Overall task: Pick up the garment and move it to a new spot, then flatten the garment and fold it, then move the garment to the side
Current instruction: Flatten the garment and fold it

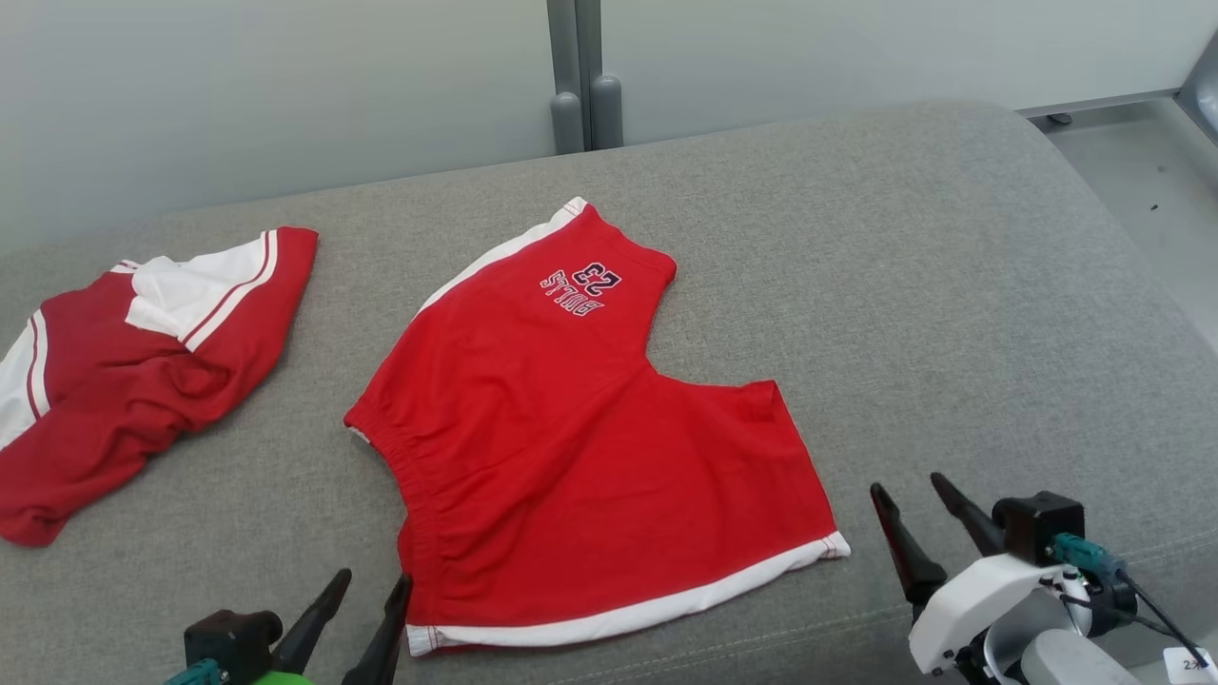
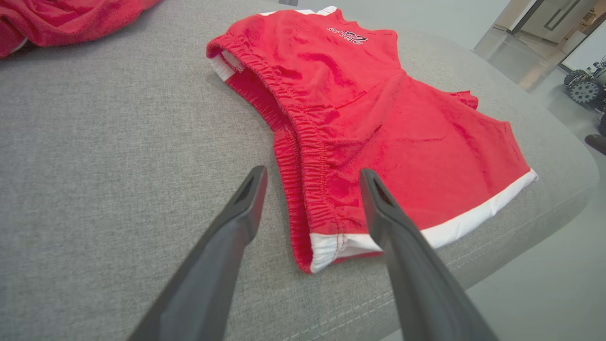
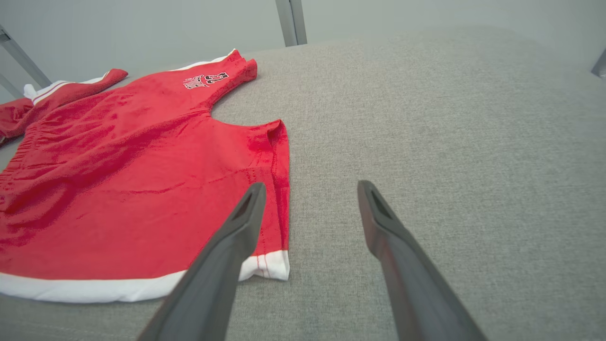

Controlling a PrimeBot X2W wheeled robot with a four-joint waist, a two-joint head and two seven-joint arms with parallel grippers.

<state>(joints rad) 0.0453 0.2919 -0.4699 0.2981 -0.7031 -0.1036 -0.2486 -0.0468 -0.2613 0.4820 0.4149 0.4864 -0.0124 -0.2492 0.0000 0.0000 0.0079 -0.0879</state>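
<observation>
Red jersey shorts with white side stripes and a dark "BULLS 23" print (image 1: 571,428) lie spread flat near the middle of a grey woven upholstered cushion (image 1: 952,285). The elastic waistband faces the robot's left and the two leg openings face its right. The printed leg points to the far edge.

A second, crumpled red-and-white garment (image 1: 143,362) rests well apart at the far left of the cushion.

The left gripper (image 1: 373,577) sits at the near waistband corner, its fingers spread wide and empty. In the left wrist view they straddle the gathered waistband. They hover clear of the cloth.

The right gripper (image 1: 906,485) stands just beside the near leg's white-banded corner. Its fingers are likewise parted wide, holding nothing, both over bare cushion.
</observation>
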